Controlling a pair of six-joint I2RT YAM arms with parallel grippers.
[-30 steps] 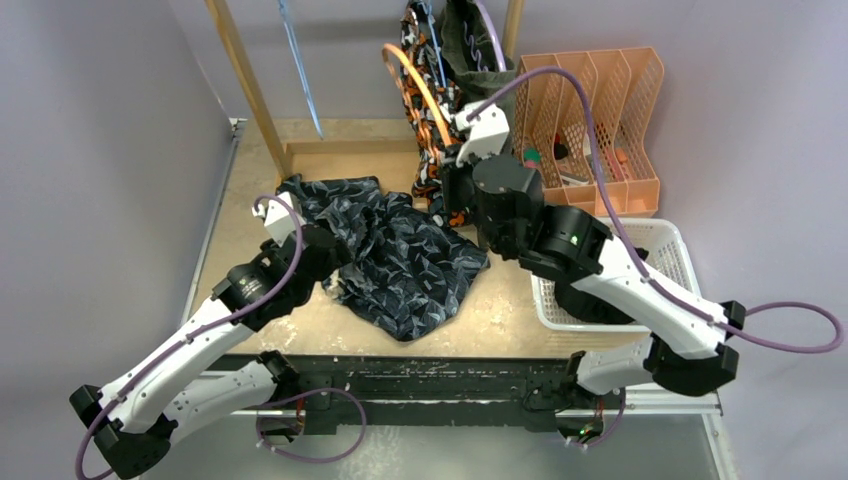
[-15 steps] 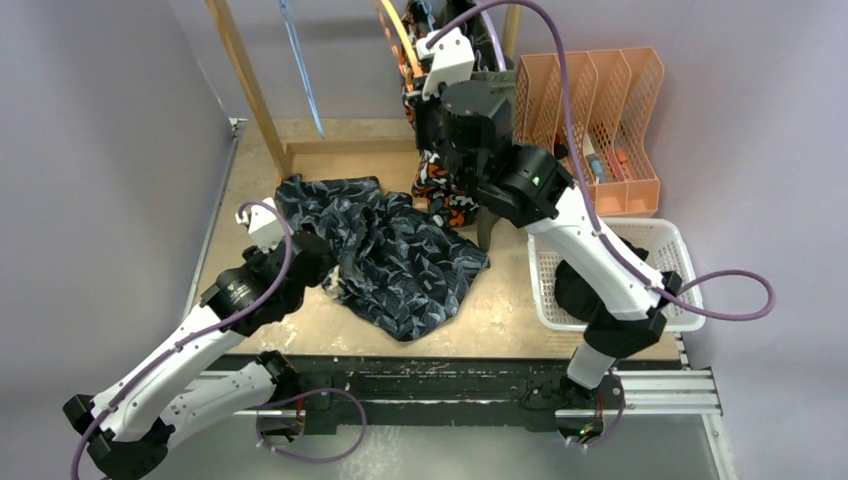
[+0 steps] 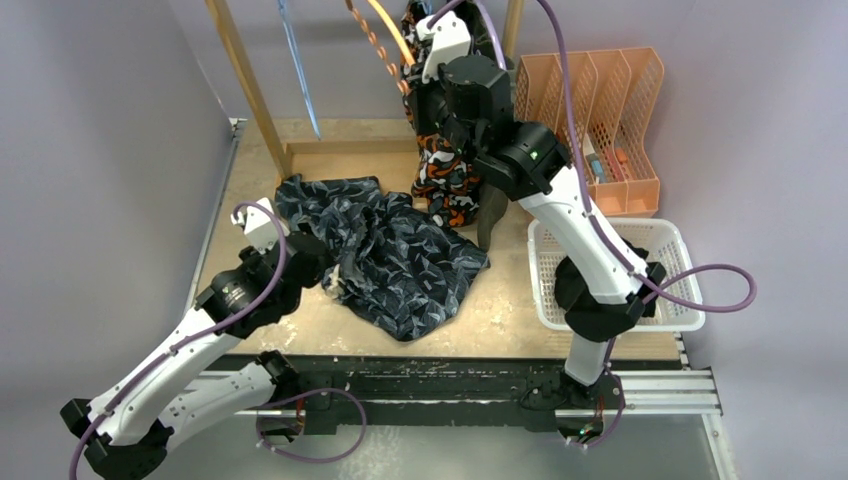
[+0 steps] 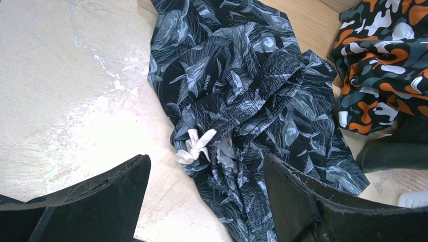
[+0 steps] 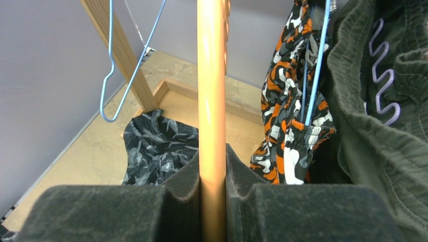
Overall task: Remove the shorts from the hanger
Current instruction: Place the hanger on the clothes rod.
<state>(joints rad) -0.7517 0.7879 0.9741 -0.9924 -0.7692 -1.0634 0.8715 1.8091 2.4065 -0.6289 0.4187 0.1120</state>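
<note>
The dark wavy-patterned shorts (image 3: 400, 260) lie crumpled on the table, their white drawstring (image 4: 194, 146) knotted. My left gripper (image 4: 206, 166) hovers open well above the table at their left edge, holding nothing. The orange-black-white shorts (image 5: 290, 116) hang from a blue hanger (image 5: 315, 65) at the rack. Next to them on the right hang the olive green shorts (image 5: 383, 126) on a purple hanger (image 5: 378, 65). My right gripper (image 5: 212, 171) is shut on a bare orange hanger (image 5: 212, 75), held high by the rail, left of the hanging shorts (image 3: 445, 175).
A wooden rack post (image 3: 245, 80) slants up at the back left, with an empty blue wire hanger (image 3: 300, 70) beside it. An orange file organizer (image 3: 600, 110) stands at the back right. A white basket (image 3: 670, 250) sits in front of it.
My right arm has lifted the orange hanger up and back toward the rail. The left arm has drawn back slightly from the patterned shorts.
</note>
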